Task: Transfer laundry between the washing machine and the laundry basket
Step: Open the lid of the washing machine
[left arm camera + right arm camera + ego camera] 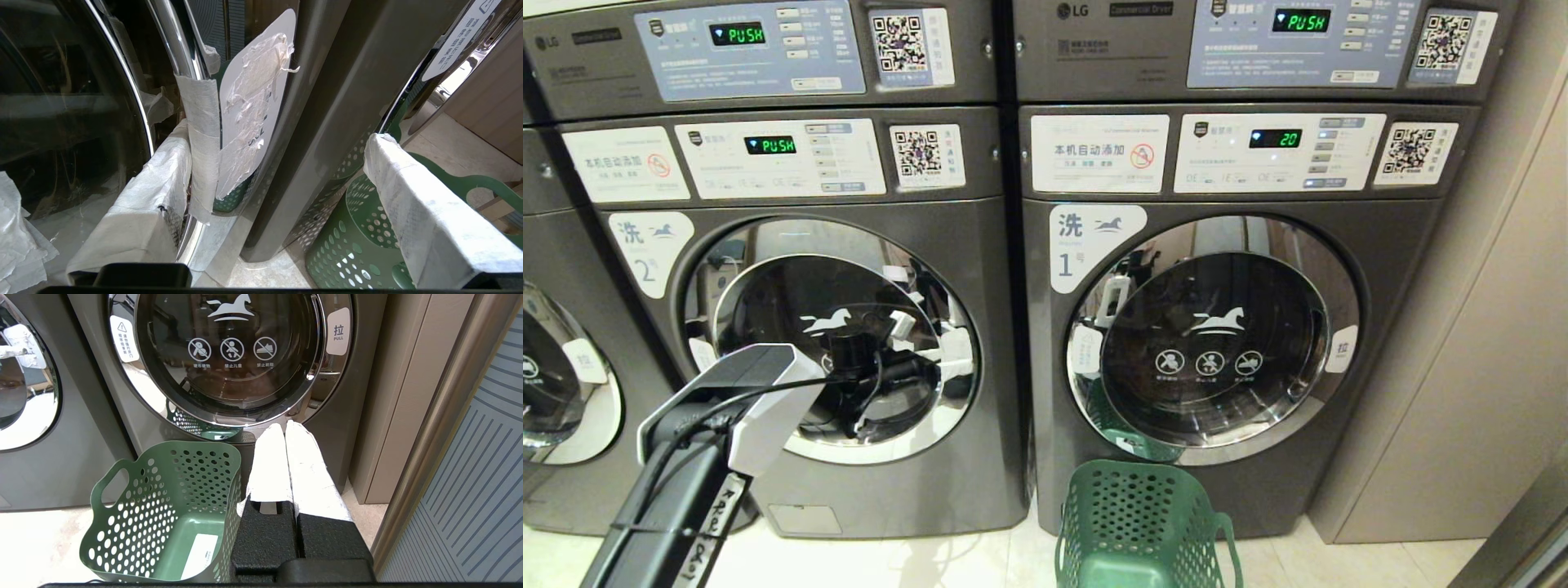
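Note:
Washing machine 2 (pixel 833 343) stands with its round glass door shut. My left gripper (pixel 927 339) reaches to the door's right edge and is open wide. In the left wrist view the left gripper (pixel 278 136) straddles the tape-wrapped door handle (pixel 202 143): one padded finger (pixel 163 171) lies on the glass side, the other (pixel 408 196) hangs far off over the basket. The green perforated laundry basket (pixel 1143 523) sits on the floor before washer 1 and holds only a white label (pixel 200 555). My right gripper (pixel 284 426) is shut, parked low beside the laundry basket (pixel 163 510). No laundry shows.
Washer 1 (pixel 1217 343) on the right has its door shut, with a pull tab (pixel 338 331) on the right rim. A third machine (pixel 556 384) stands at far left. Dryers sit stacked above. A beige wall panel (pixel 1462 367) closes the right side.

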